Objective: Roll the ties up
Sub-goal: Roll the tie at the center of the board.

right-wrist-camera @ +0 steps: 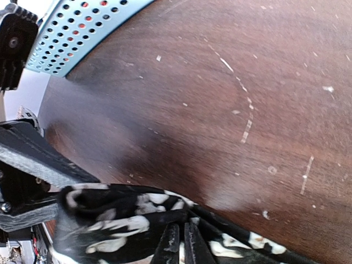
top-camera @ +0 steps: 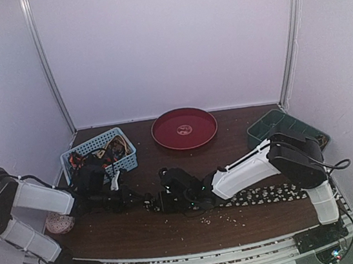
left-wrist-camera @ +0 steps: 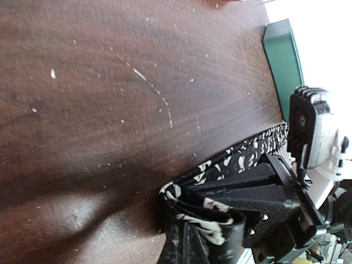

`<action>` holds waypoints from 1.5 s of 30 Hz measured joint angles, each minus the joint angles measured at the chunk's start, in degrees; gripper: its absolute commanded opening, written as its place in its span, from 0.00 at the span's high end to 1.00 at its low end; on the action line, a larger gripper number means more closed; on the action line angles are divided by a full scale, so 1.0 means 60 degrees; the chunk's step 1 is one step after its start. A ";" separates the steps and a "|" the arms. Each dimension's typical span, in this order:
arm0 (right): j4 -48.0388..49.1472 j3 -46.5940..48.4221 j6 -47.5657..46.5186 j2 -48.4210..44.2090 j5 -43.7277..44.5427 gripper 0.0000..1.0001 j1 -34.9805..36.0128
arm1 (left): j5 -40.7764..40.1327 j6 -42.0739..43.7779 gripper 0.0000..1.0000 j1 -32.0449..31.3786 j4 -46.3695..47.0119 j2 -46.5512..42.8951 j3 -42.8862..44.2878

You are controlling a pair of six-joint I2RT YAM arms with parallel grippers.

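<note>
The speckled tie [top-camera: 263,195] lies along the table's [top-camera: 176,231] front, its left end folded over. The left gripper [left-wrist-camera: 184,242] is clamped on that fold. The right gripper [right-wrist-camera: 180,242] pinches it too, fingers nearly together.

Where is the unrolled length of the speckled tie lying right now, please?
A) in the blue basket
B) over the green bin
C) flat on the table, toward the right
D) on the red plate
C: the speckled tie runs flat along the table, from its middle out to the right side.
</note>
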 measured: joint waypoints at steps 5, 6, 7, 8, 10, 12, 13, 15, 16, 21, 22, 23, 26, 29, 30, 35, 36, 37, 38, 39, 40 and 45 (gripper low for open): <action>0.0313 -0.0211 0.0047 -0.0007 -0.0087 0.95 -0.0073 | -0.0076 -0.0135 1.00 -0.0295 -0.0011 0.0135 0.0040; 0.0350 -0.0273 0.0066 -0.0036 -0.0084 0.95 -0.0084 | -0.0124 -0.0142 1.00 -0.0361 -0.0047 0.0142 0.0080; 0.0372 -0.0353 0.0073 -0.0087 -0.0080 0.95 -0.0098 | -0.0189 -0.0149 0.99 -0.0415 -0.0073 0.0160 0.0131; 0.0390 -0.0455 0.0073 -0.0157 -0.0058 0.95 -0.0124 | -0.0240 -0.0160 0.98 -0.0463 -0.0084 0.0164 0.0182; 0.0412 -0.0688 0.0076 -0.0321 -0.0018 0.94 -0.0138 | -0.0324 -0.0175 0.98 -0.0546 -0.0113 0.0178 0.0306; 0.0430 -0.0973 0.0069 -0.0550 0.0036 0.92 -0.0171 | -0.0408 -0.0186 0.98 -0.0605 -0.0149 0.0200 0.0404; 0.0419 -0.1060 0.0076 -0.0630 0.0062 0.91 -0.0193 | -0.0455 -0.0186 0.97 -0.0634 -0.0178 0.0226 0.0463; 0.0412 -0.1239 0.0066 -0.0841 0.0182 0.90 -0.0240 | -0.0554 -0.0186 0.97 -0.0725 -0.0259 0.0284 0.0586; 0.0408 -0.1326 0.0055 -0.0969 0.0255 0.89 -0.0251 | -0.0594 -0.0186 0.97 -0.0776 -0.0288 0.0317 0.0652; 0.0313 -0.1694 0.0004 -0.1592 0.0747 0.83 -0.0255 | -0.0714 -0.0193 0.98 -0.1027 -0.0321 0.0543 0.0914; 0.0299 -0.1767 -0.0007 -0.1738 0.0852 0.81 -0.0255 | -0.0747 -0.0200 0.98 -0.1115 -0.0321 0.0608 0.0965; 0.0291 -0.1843 -0.0011 -0.1883 0.0943 0.80 -0.0255 | -0.0776 -0.0208 0.98 -0.1198 -0.0328 0.0659 0.1016; 0.0302 -0.2055 -0.0022 -0.2273 0.1111 0.75 -0.0255 | -0.0838 -0.0215 0.98 -0.1384 -0.0324 0.0867 0.1173; 0.0328 -0.2182 -0.0018 -0.2521 0.1228 0.71 -0.0255 | -0.0856 -0.0215 0.98 -0.1508 -0.0284 0.1180 0.1308; 0.0335 -0.2182 -0.0007 -0.2539 0.1253 0.71 -0.0255 | -0.0863 -0.0215 0.98 -0.1545 -0.0284 0.1282 0.1344; 0.0310 -0.2178 0.0000 -0.2535 0.1249 0.71 -0.0251 | -0.0885 -0.0215 0.99 -0.1676 -0.0280 0.1654 0.1515; 0.0277 -0.2167 0.0000 -0.2521 0.1239 0.71 -0.0251 | -0.0889 -0.0215 0.99 -0.1694 -0.0273 0.1723 0.1559; 0.0251 -0.2160 -0.0004 -0.2514 0.1239 0.72 -0.0251 | -0.0892 -0.0215 0.99 -0.1716 -0.0251 0.1781 0.1588; 0.0200 -0.2138 0.0000 -0.2484 0.1235 0.73 -0.0248 | -0.0903 -0.0215 0.99 -0.1727 -0.0229 0.1829 0.1603; 0.0153 -0.2113 -0.0004 -0.2444 0.1228 0.74 -0.0248 | -0.0911 -0.0215 0.99 -0.1734 -0.0204 0.1858 0.1603; 0.0120 -0.2084 -0.0007 -0.2397 0.1206 0.75 -0.0244 | -0.0911 -0.0215 0.99 -0.1741 -0.0193 0.1880 0.1603; -0.0106 -0.1996 -0.0004 -0.2022 0.0998 0.77 -0.0240 | -0.0925 -0.0215 0.99 -0.1752 -0.0058 0.1971 0.1606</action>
